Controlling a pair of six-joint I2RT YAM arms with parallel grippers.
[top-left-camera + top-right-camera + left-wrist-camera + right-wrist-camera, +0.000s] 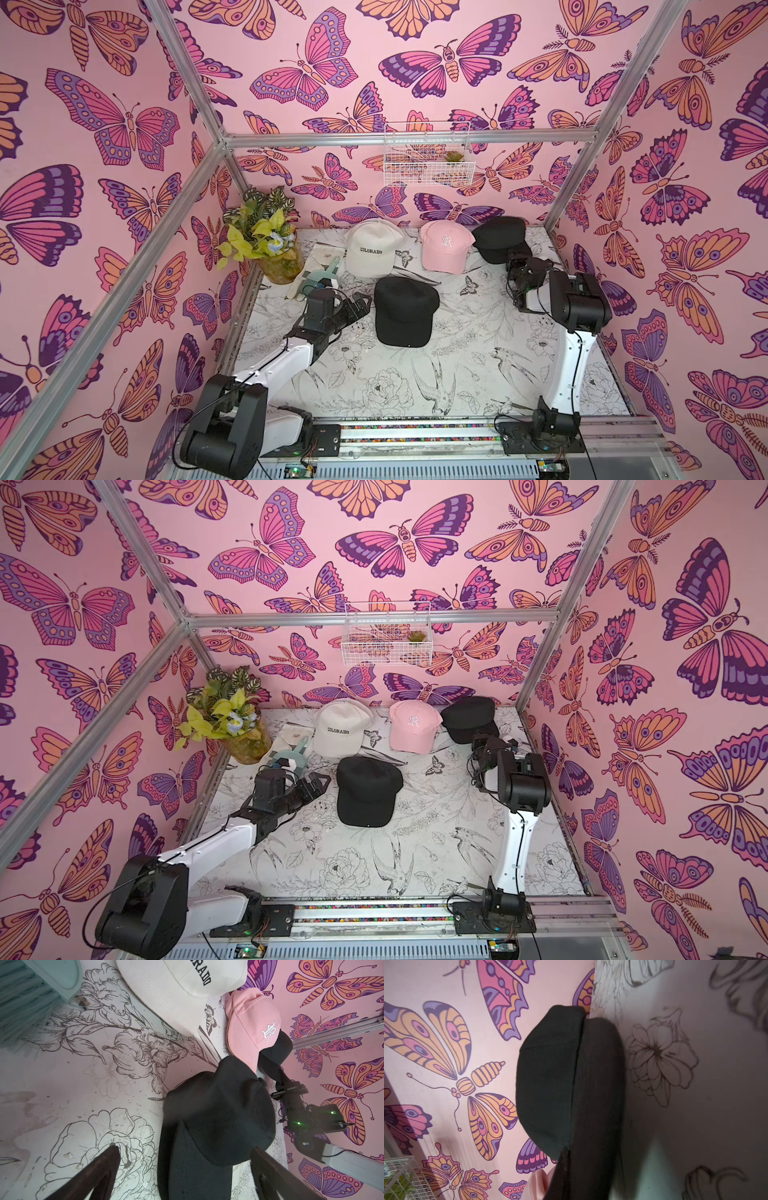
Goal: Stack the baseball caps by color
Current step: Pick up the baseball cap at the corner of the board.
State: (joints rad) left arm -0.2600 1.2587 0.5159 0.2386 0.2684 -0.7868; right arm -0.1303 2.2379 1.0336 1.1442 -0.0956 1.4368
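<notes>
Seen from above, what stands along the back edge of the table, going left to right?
Potted plant → cream COLORADO cap → pink cap → far black cap.

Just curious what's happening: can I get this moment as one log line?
left tool: open beside near black cap | right tool: shut on far black cap brim | white cap, pink cap: on table

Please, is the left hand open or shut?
Open: the left hand holds its fingers wide apart, facing the near black fabric cap.
</notes>
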